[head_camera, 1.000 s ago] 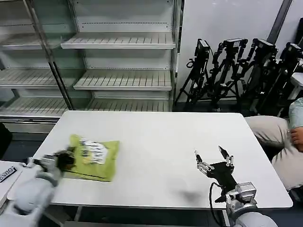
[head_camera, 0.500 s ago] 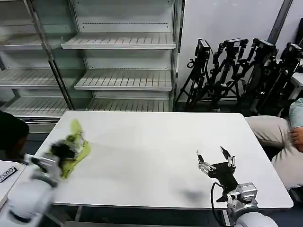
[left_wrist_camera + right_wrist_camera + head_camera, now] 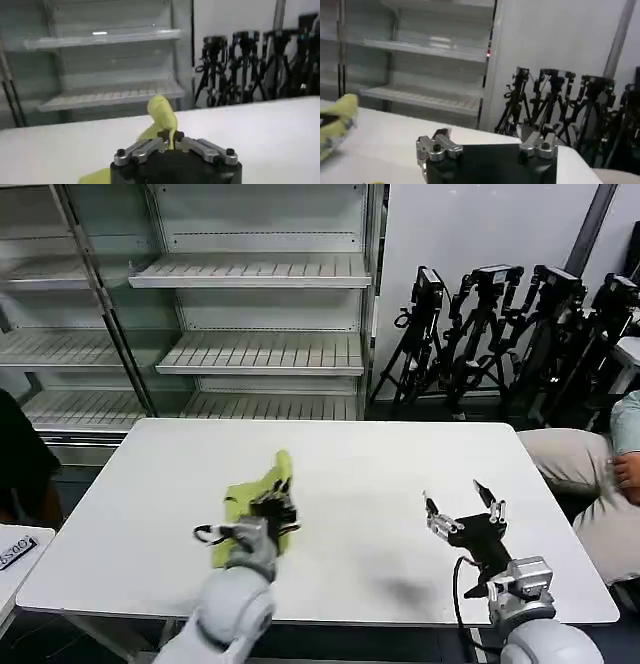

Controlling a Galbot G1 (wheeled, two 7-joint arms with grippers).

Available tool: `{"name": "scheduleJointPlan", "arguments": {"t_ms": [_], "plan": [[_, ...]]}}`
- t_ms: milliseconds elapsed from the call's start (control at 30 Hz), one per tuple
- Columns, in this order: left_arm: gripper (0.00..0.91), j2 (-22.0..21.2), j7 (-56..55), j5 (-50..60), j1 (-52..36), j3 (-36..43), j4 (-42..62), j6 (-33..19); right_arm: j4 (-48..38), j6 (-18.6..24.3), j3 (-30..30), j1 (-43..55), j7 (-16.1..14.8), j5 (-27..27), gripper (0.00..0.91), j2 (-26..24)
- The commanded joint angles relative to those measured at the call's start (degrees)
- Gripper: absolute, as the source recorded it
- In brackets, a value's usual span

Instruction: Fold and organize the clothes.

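The lime yellow-green shirt (image 3: 250,499) is bunched up near the middle of the white table (image 3: 340,454), a little left of centre. My left gripper (image 3: 278,506) is shut on a fold of it, and the left wrist view shows the fabric (image 3: 161,115) pinched between the closed fingertips of that gripper (image 3: 170,136) and rising above them. My right gripper (image 3: 462,509) hovers open over the right part of the table, apart from the shirt. In the right wrist view the shirt (image 3: 337,122) lies far off, and that gripper (image 3: 487,142) has its fingers spread with nothing between them.
Metal shelves (image 3: 255,314) stand behind the table. Black tripods (image 3: 500,324) lean against the back right wall. A person in beige trousers (image 3: 585,484) sits at the table's right edge. A small white stand (image 3: 15,549) is at the left.
My left gripper has swung from the table's left edge toward the middle, dragging the shirt with it. The shirt went from lying flat to bunched. The right gripper barely moved.
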Motion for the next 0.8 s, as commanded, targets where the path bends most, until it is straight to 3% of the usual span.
{"name": "scheduleJointPlan", "arguments": {"t_ms": [33, 100, 133, 300, 467, 567, 633, 733, 800], "plan": [[0.050, -10.4, -11.9, -8.5, -11.2, 9.4, 9.5, -0.1, -1.9, -0.1, 2.4, 5.2, -1.5, 0.8, 0.907, -1.5], [0.081, -10.0, -9.9, -8.5, -10.8, 10.1, 9.1, -0.1, -2.2, -0.1, 3.4, 5.5, -1.5, 1.0, 0.907, -1.7], [0.887, -9.4, -8.5, -8.2, -10.2, 11.4, 8.3, -0.1, -2.2, -0.1, 3.7, 5.6, -1.5, 1.1, 0.907, -1.7], [0.907, -9.1, -3.6, -5.9, -8.3, 13.5, 6.7, -0.3, -2.5, -0.2, 5.4, 6.0, -1.4, 1.9, 0.907, -1.8], [0.907, -10.2, -2.1, -7.5, -11.8, 9.7, 7.8, -0.4, -5.7, 0.7, 5.4, 7.3, -2.2, 1.3, 0.907, -1.7], [0.907, -8.0, 0.5, -7.1, -13.3, 5.9, 6.9, -1.7, -9.8, 2.3, 4.9, 8.7, -3.0, 0.4, 0.907, -1.5], [0.907, -3.9, 5.1, -1.7, -13.1, 1.1, 6.7, -3.4, -12.0, 3.0, 4.7, 9.9, -3.5, 0.2, 0.907, -1.3], [0.907, 3.7, 18.0, 15.0, -9.9, -7.0, 10.4, -12.0, -13.7, 3.5, 4.3, 10.9, -4.0, 0.2, 0.907, -1.1], [0.907, 8.7, 24.2, 17.6, -7.0, -13.2, 11.8, -15.1, -14.5, 4.0, 3.7, 11.4, -4.4, 0.3, 0.907, -0.8]]}}
